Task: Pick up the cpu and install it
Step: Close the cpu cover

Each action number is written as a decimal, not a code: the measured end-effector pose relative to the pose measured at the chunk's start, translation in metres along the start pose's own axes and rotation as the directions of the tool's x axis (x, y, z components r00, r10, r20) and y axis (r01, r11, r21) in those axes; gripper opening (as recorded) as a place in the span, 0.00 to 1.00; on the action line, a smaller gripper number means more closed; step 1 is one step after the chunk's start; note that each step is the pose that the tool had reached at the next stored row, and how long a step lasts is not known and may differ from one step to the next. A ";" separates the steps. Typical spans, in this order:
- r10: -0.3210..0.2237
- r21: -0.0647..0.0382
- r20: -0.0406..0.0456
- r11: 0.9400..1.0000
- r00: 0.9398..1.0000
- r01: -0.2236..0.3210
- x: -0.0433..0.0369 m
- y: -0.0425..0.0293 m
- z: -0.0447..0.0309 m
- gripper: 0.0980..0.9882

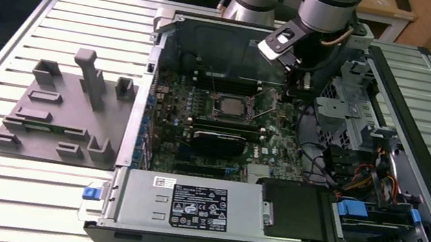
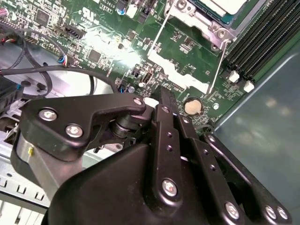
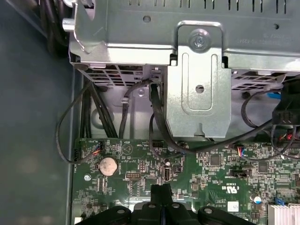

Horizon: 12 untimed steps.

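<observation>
Black fingers [image 3: 158,193] of our gripper [image 3: 162,187] are pressed together on nothing, hovering close over the motherboard [image 3: 211,180]. The cpu [image 2: 227,4] sits in its socket [image 2: 190,15] nearby; we judge seating done and latching in hand, needing a light, exact touch.

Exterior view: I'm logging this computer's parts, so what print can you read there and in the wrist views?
Power supply label: print too small to read.
White sticker beside it: too small to read.
Motherboard markings in the first wrist view: too small to read.
No text can be quoted.
</observation>
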<state>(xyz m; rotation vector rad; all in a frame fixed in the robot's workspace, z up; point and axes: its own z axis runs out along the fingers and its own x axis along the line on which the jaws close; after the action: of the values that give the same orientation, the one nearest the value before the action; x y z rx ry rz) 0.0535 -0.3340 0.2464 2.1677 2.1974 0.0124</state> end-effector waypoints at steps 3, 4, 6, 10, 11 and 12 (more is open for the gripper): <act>0.000 0.000 0.000 1.000 1.000 0.000 0.0000 0.0000 0.0001 0.01; 0.000 0.000 0.000 1.000 1.000 0.000 0.0000 0.0000 0.0002 0.01; 0.000 0.000 0.000 1.000 1.000 0.000 0.0001 -0.0001 0.0028 0.01; 0.000 0.000 0.000 1.000 1.000 0.000 0.0005 -0.0006 0.0080 0.01; 0.000 0.000 0.000 1.000 1.000 0.000 0.0008 -0.0016 0.0082 0.01; 0.000 0.000 0.000 1.000 1.000 0.000 0.0011 -0.0030 0.0085 0.01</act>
<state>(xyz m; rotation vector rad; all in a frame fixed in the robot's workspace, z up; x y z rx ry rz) 0.0509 -0.3332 0.2377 2.1677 2.1974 0.0124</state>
